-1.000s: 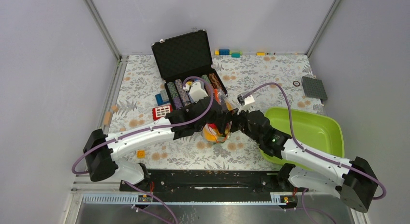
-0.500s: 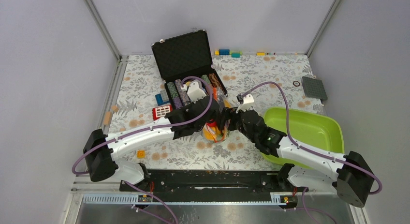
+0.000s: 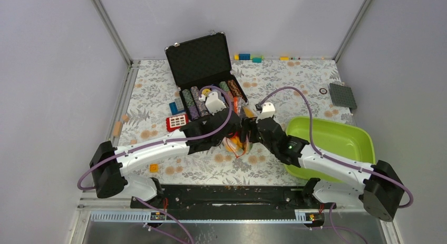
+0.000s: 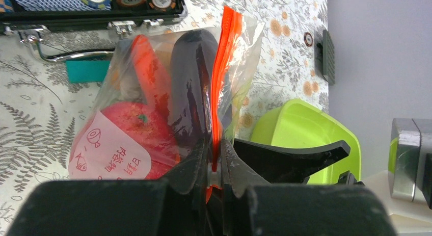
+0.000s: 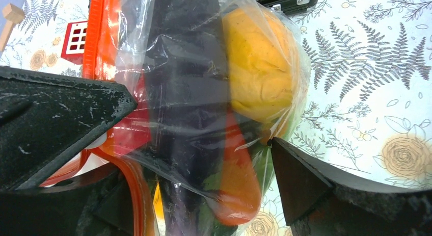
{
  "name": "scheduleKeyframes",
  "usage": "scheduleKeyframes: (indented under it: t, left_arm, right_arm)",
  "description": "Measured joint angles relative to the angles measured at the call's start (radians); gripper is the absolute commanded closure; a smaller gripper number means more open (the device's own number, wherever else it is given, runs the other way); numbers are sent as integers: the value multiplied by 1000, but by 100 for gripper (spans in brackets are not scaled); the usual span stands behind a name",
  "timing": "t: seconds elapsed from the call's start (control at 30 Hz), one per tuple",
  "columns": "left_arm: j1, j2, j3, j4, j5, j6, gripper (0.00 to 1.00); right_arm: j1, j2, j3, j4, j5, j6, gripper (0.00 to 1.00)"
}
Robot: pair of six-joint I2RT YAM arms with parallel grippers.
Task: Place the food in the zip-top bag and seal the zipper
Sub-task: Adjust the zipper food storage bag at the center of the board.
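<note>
The zip-top bag hangs over the table's middle, packed with food. My left gripper is shut on the orange-red zipper at its lower end. Through the plastic the left wrist view shows a red apple, an orange carrot and a purple eggplant. My right gripper is open, with its fingers on either side of the bag's bulge. One fingertip just touches the plastic beside a yellow pepper. The eggplant and the zipper also show in the right wrist view.
An open black case of poker chips stands behind the bag. The lime-green tray sits to the right under my right arm. A red brick lies to the left, a dark baseplate far right, and small bricks along the back edge.
My right arm has swung left, bringing its gripper in around the bag, and its jaws have narrowed a little. The left gripper keeps hold of the zipper.
</note>
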Motion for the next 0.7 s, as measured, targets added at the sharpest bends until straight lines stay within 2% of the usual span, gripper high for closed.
scheduleKeyframes:
  t: [0.33,0.43,0.5,0.63,0.7]
  left_arm:
    - [-32,-10,0,47,12,-3,100]
    - [-32,-7,2,42,20,-3,100]
    - [-32,-3,2,39,23,-3,100]
    - [-34,8,10,42,27,-5,100]
    - [-34,12,14,43,27,-5,100]
  right_arm:
    - [-4,-232,0,-142,-32,-150,14]
    - [-5,-245,0,-153,-51,-195,20]
    - [-5,-240,0,-158,-63,-209,28]
    - [-4,-233,3,-160,-71,-225,59]
    - [-3,-228,13,-161,-73,-237,70]
